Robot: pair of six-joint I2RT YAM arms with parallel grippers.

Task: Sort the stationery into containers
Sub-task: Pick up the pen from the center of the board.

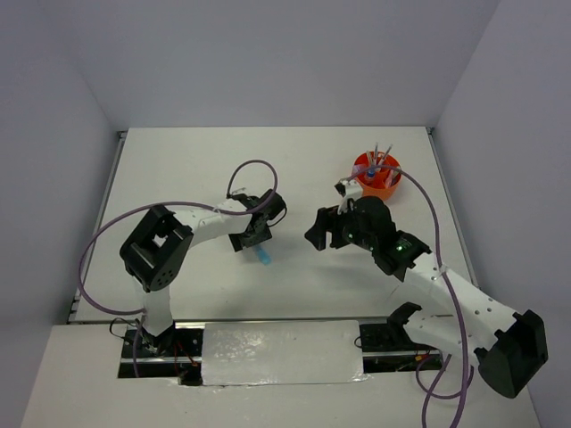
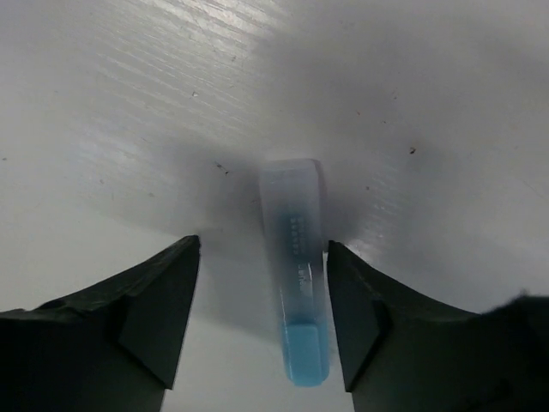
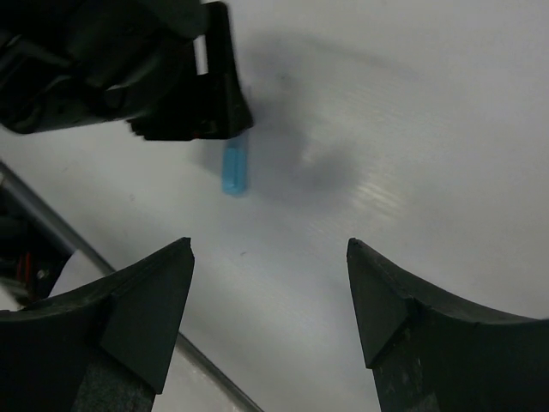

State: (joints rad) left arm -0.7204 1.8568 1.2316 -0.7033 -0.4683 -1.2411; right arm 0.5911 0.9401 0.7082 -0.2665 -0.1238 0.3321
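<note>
**Left pincer [image 2: 262,287] open over the blue-and-clear piece [image 2: 296,275]**

Black fingers [image 2: 154,309] stand wide apart, one on each side of the piece. It lies flat on the worktop [image 2: 129,112] between them, blue end toward the wrist camera and clear end away. It sits off-centre, just beside the finger on the picture's right; whether the two touch I cannot tell.

To grasp it well, I judge the pincer should shift sideways until the piece is centred, then go low and close across the narrow body. That way the piece neither swivels nor skids on the smooth surface.

The right pincer [image 3: 268,249] hangs open and empty above the worktop, facing the same piece. The orange organiser [image 1: 378,176] stands well apart at the far right, with several pens [image 1: 382,157] upright in it.

The worktop is white, faintly streaked, with a few dark specks. Plain pale walls [image 1: 268,53] close it in on three sides.
</note>
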